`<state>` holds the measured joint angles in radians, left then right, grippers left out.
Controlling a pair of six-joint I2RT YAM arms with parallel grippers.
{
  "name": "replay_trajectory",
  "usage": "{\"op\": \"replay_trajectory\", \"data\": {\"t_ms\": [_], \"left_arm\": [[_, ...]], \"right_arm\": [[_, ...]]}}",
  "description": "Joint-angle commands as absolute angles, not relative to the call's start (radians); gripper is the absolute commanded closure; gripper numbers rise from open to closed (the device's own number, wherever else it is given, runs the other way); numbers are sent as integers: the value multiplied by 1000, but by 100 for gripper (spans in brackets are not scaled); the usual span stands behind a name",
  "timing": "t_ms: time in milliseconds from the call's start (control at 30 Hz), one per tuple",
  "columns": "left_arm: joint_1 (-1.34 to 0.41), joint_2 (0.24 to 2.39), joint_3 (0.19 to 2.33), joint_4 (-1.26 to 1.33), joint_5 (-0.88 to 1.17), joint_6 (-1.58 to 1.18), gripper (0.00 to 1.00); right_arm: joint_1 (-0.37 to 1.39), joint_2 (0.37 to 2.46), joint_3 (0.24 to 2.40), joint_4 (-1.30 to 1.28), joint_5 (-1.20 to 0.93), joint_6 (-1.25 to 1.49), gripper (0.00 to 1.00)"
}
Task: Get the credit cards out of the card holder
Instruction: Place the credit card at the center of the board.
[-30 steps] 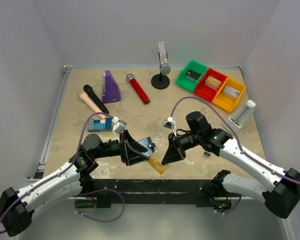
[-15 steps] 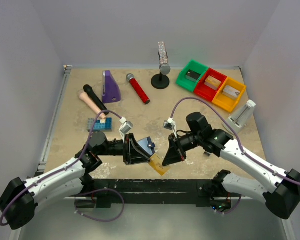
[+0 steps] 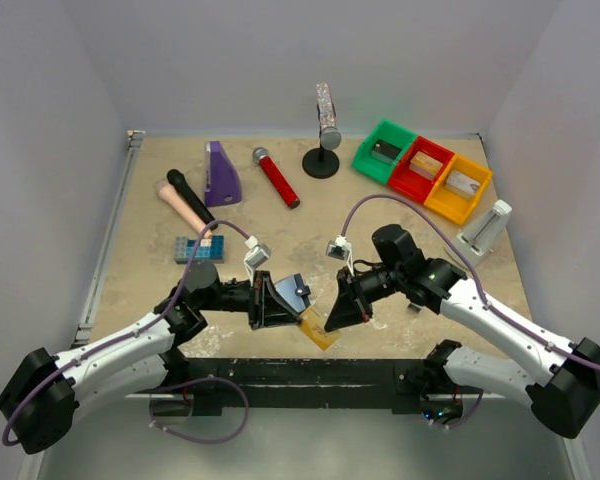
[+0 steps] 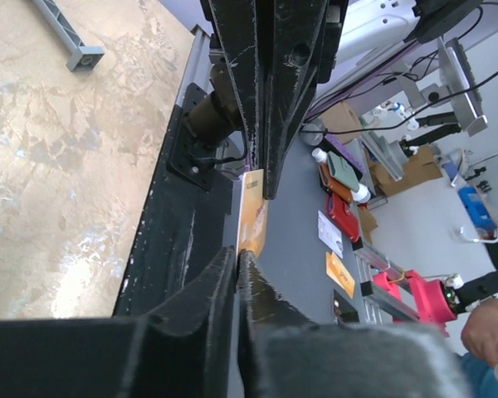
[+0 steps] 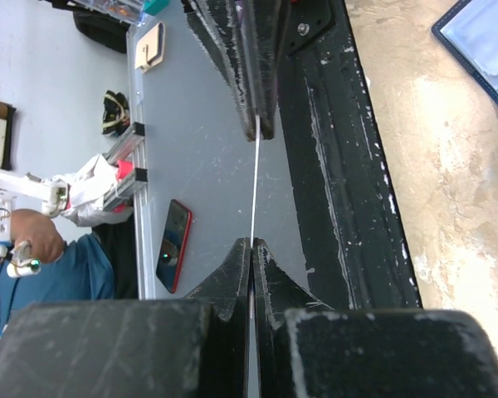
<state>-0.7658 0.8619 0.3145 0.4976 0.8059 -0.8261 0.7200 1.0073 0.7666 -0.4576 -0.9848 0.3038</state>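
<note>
An orange-gold credit card [image 3: 316, 329] hangs over the table's near edge, stretched between my two grippers. My left gripper [image 4: 236, 253] is shut on one end of this card [image 4: 253, 211]. Opposite it, my right gripper [image 5: 251, 242] is shut on the other end, where the card shows edge-on as a thin pale line [image 5: 255, 182]. From above, the left gripper [image 3: 296, 316] and the right gripper [image 3: 329, 320] face each other closely. The card holder [image 3: 294, 289] lies open just behind them, its blue-grey inside up, also in the right wrist view [image 5: 481, 41]. Other credit cards are not visible.
A studded blue brick block [image 3: 197, 247] lies behind the left arm. Farther back are a black-and-beige handle [image 3: 185, 199], a purple piece [image 3: 221, 174], a red microphone [image 3: 277, 178] and a black stand [image 3: 322, 160]. Green, red and yellow bins [image 3: 423, 170] and a white holder [image 3: 483, 231] stand at the right.
My left gripper has closed on the orange-gold card. The right gripper has kept its grip and place.
</note>
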Motion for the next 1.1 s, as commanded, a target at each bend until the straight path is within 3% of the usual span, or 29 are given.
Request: {"op": "replay_trajectory", "data": {"t_ms": [0, 67, 100, 167, 267, 500, 867, 1067], "left_arm": [[-759, 865, 344, 522, 824, -807, 100], [-759, 864, 342, 528, 824, -811, 100], [-759, 855, 338, 532, 812, -816, 100], [-752, 822, 336, 484, 758, -802, 100], [-704, 743, 347, 316, 616, -775, 100], [-436, 741, 455, -77, 278, -830, 100], [-256, 1262, 707, 48, 196, -824, 100], [-229, 1408, 805, 77, 129, -815, 100]], "right_arm": [[723, 996, 811, -459, -983, 284, 100], [723, 985, 808, -453, -982, 293, 100], [723, 973, 807, -443, -977, 308, 90], [721, 937, 814, -448, -918, 333, 54], [716, 861, 836, -486, -741, 377, 12], [715, 755, 858, -575, -434, 422, 9], [716, 756, 713, -453, -423, 511, 12], [715, 781, 710, -428, -436, 514, 12]]}}
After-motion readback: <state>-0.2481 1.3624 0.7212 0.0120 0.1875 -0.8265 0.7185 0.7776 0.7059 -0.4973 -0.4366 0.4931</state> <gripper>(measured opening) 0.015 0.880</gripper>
